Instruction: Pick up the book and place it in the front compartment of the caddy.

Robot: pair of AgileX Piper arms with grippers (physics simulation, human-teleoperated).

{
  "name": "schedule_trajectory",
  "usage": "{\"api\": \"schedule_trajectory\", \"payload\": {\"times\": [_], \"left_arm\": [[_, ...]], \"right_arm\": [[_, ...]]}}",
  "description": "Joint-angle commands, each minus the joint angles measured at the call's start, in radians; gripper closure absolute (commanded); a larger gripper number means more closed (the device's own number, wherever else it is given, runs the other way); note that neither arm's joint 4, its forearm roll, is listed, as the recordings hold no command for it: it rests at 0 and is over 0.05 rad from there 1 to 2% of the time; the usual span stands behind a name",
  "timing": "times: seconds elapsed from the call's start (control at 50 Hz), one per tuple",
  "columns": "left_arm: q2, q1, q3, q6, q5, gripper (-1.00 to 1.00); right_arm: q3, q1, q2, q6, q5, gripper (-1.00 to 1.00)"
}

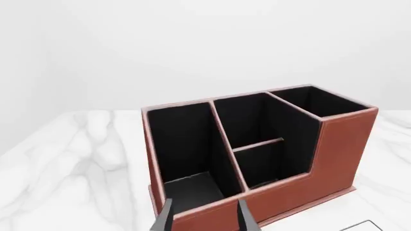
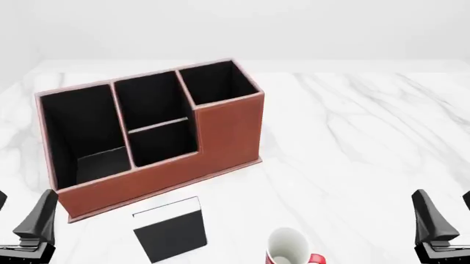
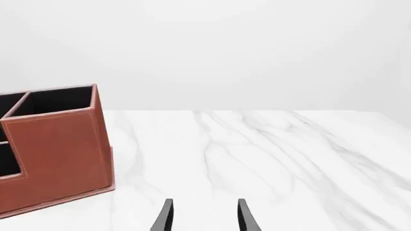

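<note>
Book (image 2: 170,230) upright on table, just before caddy (image 2: 228,132)

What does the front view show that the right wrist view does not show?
Only the front view shows the book, standing upright just in front of the caddy, the mug to its right, and all four caddy cells. Only the right wrist view shows the right gripper with its open jaws from behind. Both show the caddy's tall right end and the marble table.
</note>
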Motion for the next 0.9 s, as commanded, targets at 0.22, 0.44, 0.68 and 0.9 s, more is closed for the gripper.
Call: {"api": "schedule_trajectory", "payload": {"times": [0.22, 0.44, 0.68, 0.9], "left_arm": [[0.002, 0.000, -0.003, 0.000, 0.002, -1.00], [0.002, -0.010, -0.005, 0.016, -0.002, -1.00], [0.107, -0.084, -0.063, 0.077, -0.008, -1.00], [0.333, -0.155, -0.225, 0.121, 0.075, -1.00]], "right_arm": [[-0.002, 0.000, 0.009, -0.001, -0.006, -1.00], [-0.002, 0.000, 0.010, -0.001, -0.008, -1.00], [-0.002, 0.000, 0.010, -0.001, -0.007, -1.00], [-0.002, 0.000, 0.007, -0.001, -0.004, -1.00]]}}
